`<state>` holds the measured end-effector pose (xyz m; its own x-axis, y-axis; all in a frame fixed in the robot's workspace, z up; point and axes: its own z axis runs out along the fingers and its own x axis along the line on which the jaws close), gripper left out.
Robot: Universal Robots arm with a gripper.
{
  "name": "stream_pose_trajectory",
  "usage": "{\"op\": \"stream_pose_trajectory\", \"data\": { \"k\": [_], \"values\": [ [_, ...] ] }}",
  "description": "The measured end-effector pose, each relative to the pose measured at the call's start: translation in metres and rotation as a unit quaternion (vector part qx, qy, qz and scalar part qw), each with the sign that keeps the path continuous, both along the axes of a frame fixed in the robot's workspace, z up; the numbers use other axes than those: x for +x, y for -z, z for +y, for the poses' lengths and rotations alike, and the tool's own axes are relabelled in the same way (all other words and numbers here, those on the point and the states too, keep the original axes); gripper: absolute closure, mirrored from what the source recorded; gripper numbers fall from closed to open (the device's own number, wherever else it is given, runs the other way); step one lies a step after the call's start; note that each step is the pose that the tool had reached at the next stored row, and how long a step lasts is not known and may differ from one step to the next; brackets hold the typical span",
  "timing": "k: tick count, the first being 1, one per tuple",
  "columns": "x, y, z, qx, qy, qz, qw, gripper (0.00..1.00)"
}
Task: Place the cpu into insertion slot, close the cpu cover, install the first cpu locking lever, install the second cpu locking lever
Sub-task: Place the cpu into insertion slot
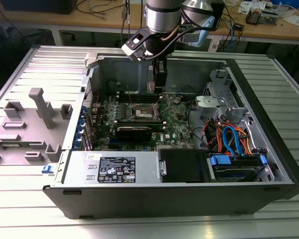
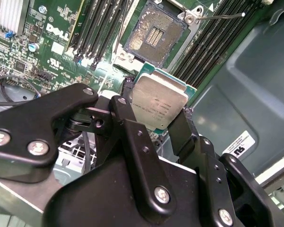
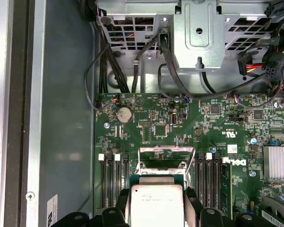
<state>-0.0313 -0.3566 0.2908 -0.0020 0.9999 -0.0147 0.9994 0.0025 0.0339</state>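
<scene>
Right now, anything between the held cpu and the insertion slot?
No: in the second wrist view the stretch from the cpu to the uncovered insertion slot is bare.

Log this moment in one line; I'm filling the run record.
gripper | jaws shut on cpu | cpu near slot, not seated | slot empty

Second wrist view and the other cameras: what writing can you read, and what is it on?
On the chip, held in the fingers: faint engraving, too blurred to read.
On the circuit board: a white maker's logo, left unquoted; other markings too small.
On the white sticker on the case wall: too blurred.
On the large label, exterior view: too small.
</scene>
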Motion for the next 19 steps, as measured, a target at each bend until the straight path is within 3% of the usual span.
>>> {"op": "stream_pose_trajectory", "data": {
  "k": [4,14,17,19],
  "values": [
    [-0.004,0.0009,0.0000,0.0000,0.000,0.0000,1.0000,0.46],
    [-0.008,0.0174,-0.0003,-0.0001,-0.001,0.0000,1.0000,0.46],
    [-0.016,0.0201,-0.0005,-0.0001,-0.002,-0.0012,1.0000,0.46],
    [-0.019,0.0216,-0.0005,-0.0001,-0.003,-0.0038,1.0000,0.46]
  ]
}}
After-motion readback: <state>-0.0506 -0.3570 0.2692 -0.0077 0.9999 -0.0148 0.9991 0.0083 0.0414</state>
